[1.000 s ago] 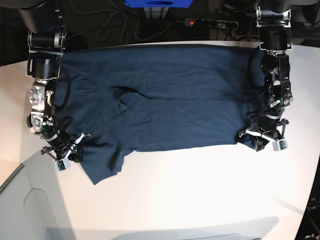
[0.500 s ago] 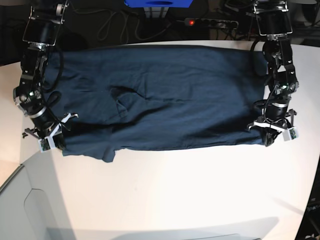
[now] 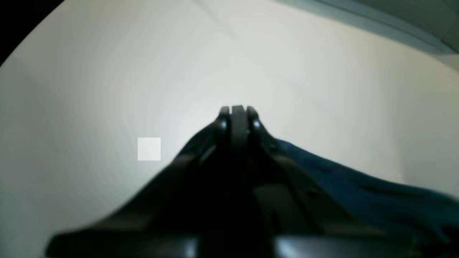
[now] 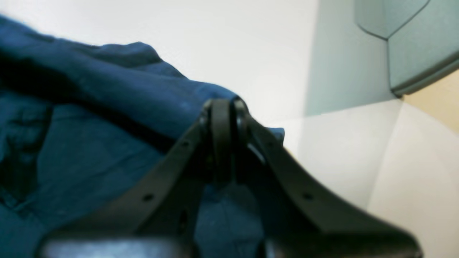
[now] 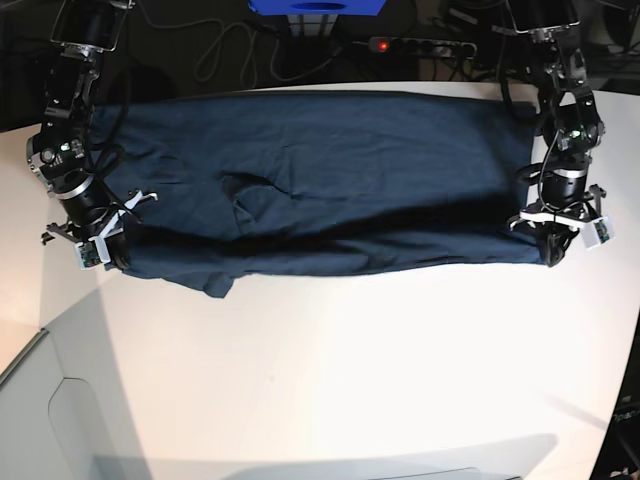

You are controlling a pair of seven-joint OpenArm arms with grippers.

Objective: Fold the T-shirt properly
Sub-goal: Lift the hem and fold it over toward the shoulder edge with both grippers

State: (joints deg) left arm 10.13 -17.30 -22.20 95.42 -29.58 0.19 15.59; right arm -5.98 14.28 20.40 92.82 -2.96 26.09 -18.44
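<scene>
The dark navy T-shirt lies spread sideways across the white table. Its near edge is raised and casts a dark band of shadow on the cloth. On the base view's right, my left gripper is shut on the shirt's near right corner. In the left wrist view the fingertips are pressed together and blue cloth trails off to the right. On the left, my right gripper is shut on the near left corner. Folds of the T-shirt bunch around its closed tips. A sleeve flap hangs below the edge.
A power strip with a red light, cables and a blue object sit behind the table's far edge. A grey panel borders the table at the lower left. Bare white tabletop stretches in front of the shirt.
Both grippers have moved toward the table's far side and outward, carrying the shirt's near edge with them. The edge is now straighter and tauter, and the hanging sleeve is drawn in.
</scene>
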